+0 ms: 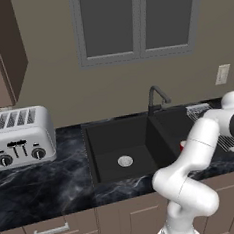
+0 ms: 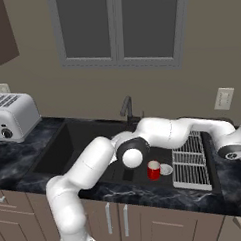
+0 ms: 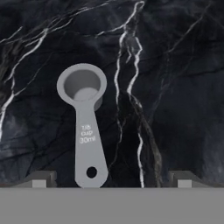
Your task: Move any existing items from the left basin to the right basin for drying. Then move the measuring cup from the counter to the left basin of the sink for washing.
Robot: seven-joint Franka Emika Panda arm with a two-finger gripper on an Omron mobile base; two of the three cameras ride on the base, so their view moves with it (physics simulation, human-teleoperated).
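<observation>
The grey measuring cup [image 3: 83, 87] lies flat on the black marble counter [image 3: 175, 87], its bowl away from me and its long handle pointing back toward my hand. My gripper [image 3: 111, 180] hovers over it, open, with nothing between the fingertips [image 3: 40, 179]; the handle's end lies between them, nearer the left one. The red mug [image 2: 153, 170] stands upright in the narrower right basin [image 2: 140, 177] beside its silver drain. The wide left basin [image 1: 116, 139] holds nothing but its drain [image 1: 125, 161]. My arm reaches far right, past the sink.
A dark curved faucet [image 1: 155, 96] rises behind the sink divider. A white wire drying rack [image 2: 190, 161] lies in the right part of the sink. A silver toaster [image 1: 21, 135] sits on the counter at the left. A wall outlet [image 2: 224, 98] is above the right counter.
</observation>
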